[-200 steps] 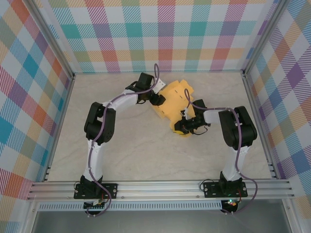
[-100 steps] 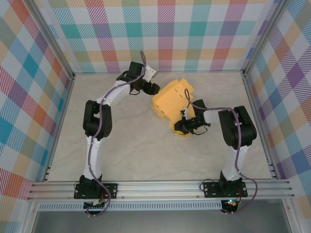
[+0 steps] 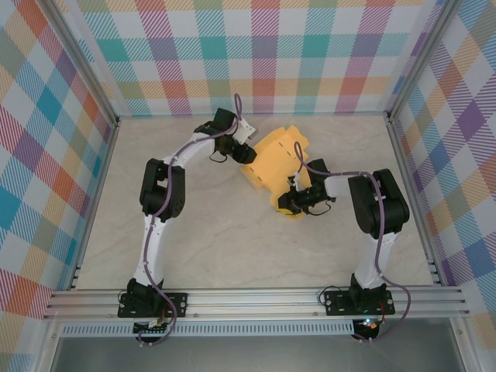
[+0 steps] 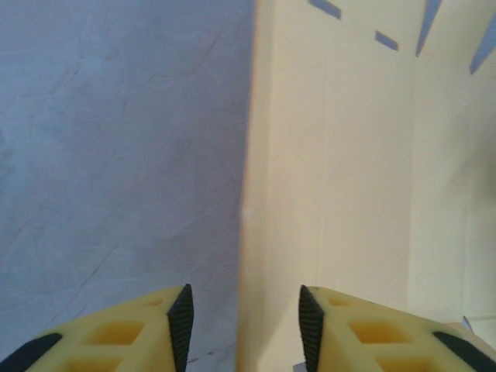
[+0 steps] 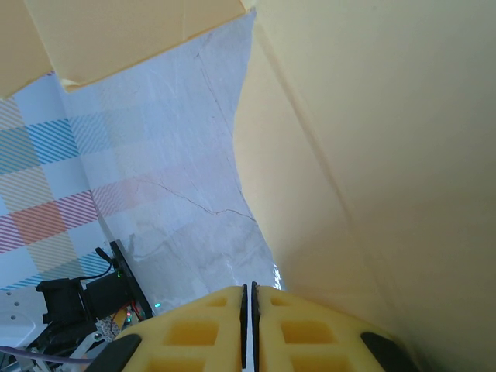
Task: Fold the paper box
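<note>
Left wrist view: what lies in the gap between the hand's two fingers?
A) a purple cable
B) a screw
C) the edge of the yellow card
C: the edge of the paper box runs down into the gap between the parted fingers of the left hand.

The left gripper (image 3: 246, 153), which half a second ago had drawn back far and left, clear of the yellow-orange thin card box (image 3: 280, 169), has returned to the box's far left edge. Its jaws have narrowed and now straddle that edge without pinching it. The box's left corner has shifted slightly rightward.
</note>
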Controlling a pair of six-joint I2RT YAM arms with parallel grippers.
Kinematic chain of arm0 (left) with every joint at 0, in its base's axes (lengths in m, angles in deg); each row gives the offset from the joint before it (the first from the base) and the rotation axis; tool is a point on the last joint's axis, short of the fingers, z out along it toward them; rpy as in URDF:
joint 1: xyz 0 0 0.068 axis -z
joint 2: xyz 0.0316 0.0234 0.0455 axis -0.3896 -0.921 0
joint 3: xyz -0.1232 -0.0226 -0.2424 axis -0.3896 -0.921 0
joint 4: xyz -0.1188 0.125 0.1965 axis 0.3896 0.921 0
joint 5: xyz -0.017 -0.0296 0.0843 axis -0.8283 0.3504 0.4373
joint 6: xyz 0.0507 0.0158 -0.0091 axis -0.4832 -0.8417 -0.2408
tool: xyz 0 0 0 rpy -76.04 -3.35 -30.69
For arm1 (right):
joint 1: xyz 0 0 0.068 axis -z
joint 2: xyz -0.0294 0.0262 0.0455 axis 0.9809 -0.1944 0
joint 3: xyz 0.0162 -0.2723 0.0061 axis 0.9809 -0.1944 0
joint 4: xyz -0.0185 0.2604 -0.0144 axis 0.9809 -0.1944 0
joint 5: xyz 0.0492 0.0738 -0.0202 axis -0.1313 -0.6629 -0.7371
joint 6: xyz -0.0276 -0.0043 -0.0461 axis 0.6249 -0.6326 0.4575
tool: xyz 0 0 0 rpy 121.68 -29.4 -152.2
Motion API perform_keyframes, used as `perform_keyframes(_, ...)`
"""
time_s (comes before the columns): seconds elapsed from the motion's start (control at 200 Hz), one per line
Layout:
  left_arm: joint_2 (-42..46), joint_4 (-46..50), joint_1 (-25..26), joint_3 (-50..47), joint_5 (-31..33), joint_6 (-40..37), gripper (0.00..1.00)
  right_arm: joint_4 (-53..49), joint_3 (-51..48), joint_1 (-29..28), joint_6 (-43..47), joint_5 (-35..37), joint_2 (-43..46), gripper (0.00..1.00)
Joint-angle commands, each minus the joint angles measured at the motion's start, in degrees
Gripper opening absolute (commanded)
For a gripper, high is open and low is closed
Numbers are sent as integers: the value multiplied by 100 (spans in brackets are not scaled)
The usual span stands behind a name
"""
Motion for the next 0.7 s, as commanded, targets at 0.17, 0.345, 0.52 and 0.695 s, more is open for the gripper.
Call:
perform_keyframes(0.17, -25, 435, 120, 363, -94, -468, 18, -7, -123, -41, 110, 58, -36, 13)
perform_keyframes(0.345, 217, 402, 382, 102, 514, -906, 8, 21, -109, -41, 79, 72, -4, 15)
perform_keyframes(0.52, 489, 165, 643, -249, 1230, -972, 3, 145, -216, -41, -35, 394, 766, 28)
perform_keyframes(0.695, 774, -172, 739, -561, 1691, -920, 0, 460, -149, -32, -947, 589, 1155, 36)
